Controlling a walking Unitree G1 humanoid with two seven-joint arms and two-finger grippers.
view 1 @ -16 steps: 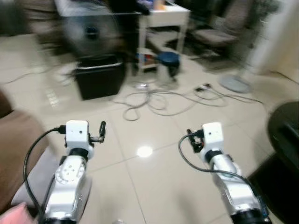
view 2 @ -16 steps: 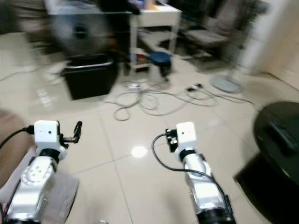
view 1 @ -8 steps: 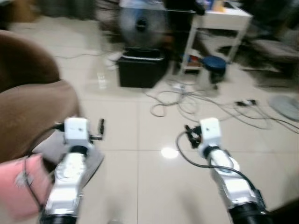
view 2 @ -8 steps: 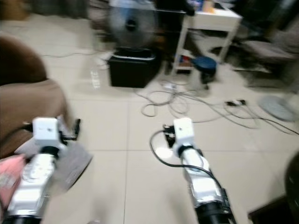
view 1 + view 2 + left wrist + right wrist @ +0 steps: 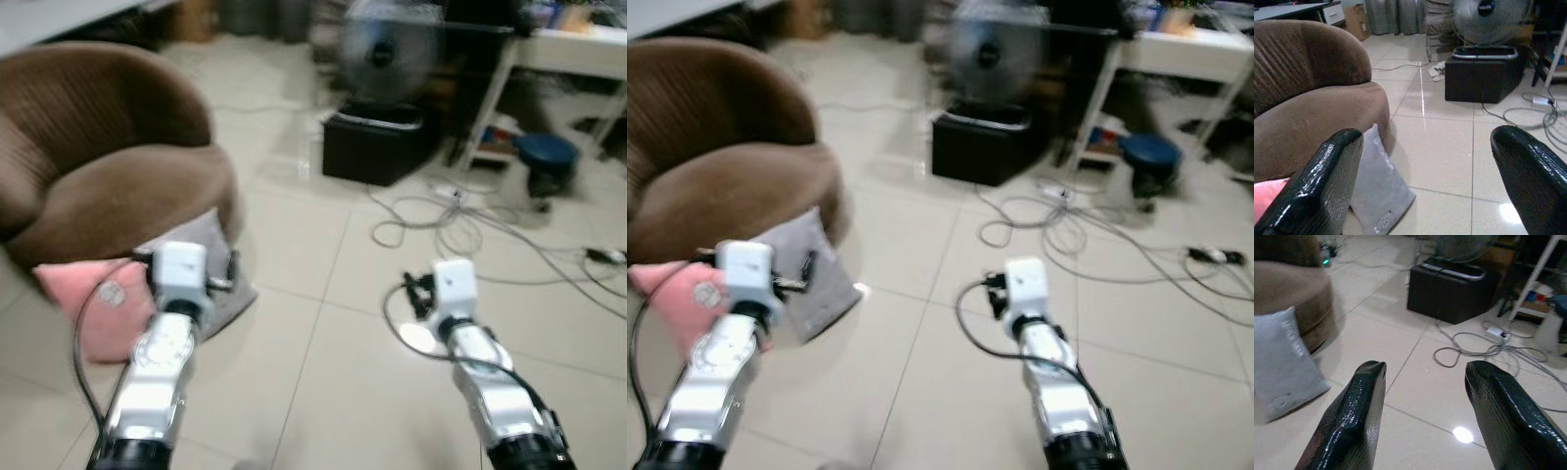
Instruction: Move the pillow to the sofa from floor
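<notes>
In the eye views you see the grey pillow (image 5: 813, 274) leaning on the brown sofa (image 5: 108, 166) at left, beside a pink pillow (image 5: 88, 304). Your left wrist view shows the left pincer (image 5: 1435, 181) spread apart above the floor (image 5: 1449, 147); the right wrist view shows the right pincer (image 5: 1425, 416) likewise apart.

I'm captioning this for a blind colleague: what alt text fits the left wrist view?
A grey pillow stands on the tiled floor, leaning against a brown sofa, seen between the open black fingers of the left hand. A pink pillow peeks in beside it; a fan stands beyond.
</notes>
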